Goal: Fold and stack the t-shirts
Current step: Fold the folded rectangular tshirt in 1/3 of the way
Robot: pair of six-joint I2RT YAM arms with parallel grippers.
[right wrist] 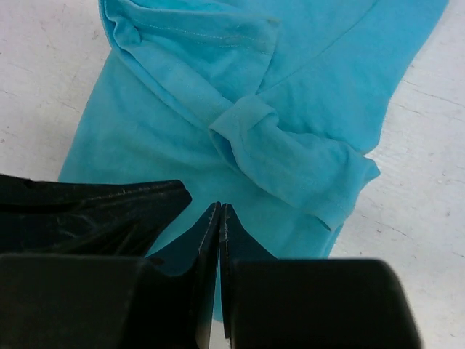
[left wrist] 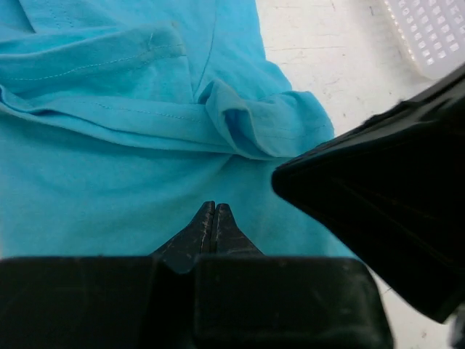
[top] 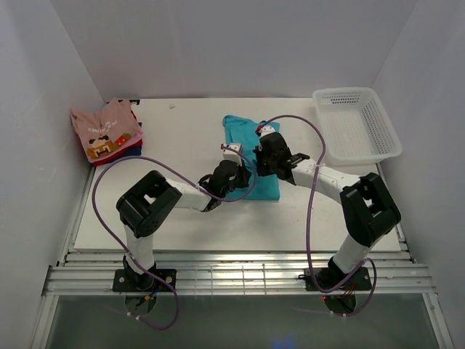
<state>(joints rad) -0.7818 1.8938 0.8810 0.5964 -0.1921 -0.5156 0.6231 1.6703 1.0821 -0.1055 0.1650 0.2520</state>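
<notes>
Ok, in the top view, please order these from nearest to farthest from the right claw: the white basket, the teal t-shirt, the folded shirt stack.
1. Teal t-shirt: directly under the right claw, at the table's middle.
2. White basket: at the far right corner.
3. Folded shirt stack: at the far left corner, clearly the farthest.

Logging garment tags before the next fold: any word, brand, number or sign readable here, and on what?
No readable text in any view.
teal t-shirt: plain cloth and stitching only, in both wrist views too.
pink t-shirt: a pixel-block picture, lettering above it too small to read.
white basket: bare mesh, no label.
</notes>
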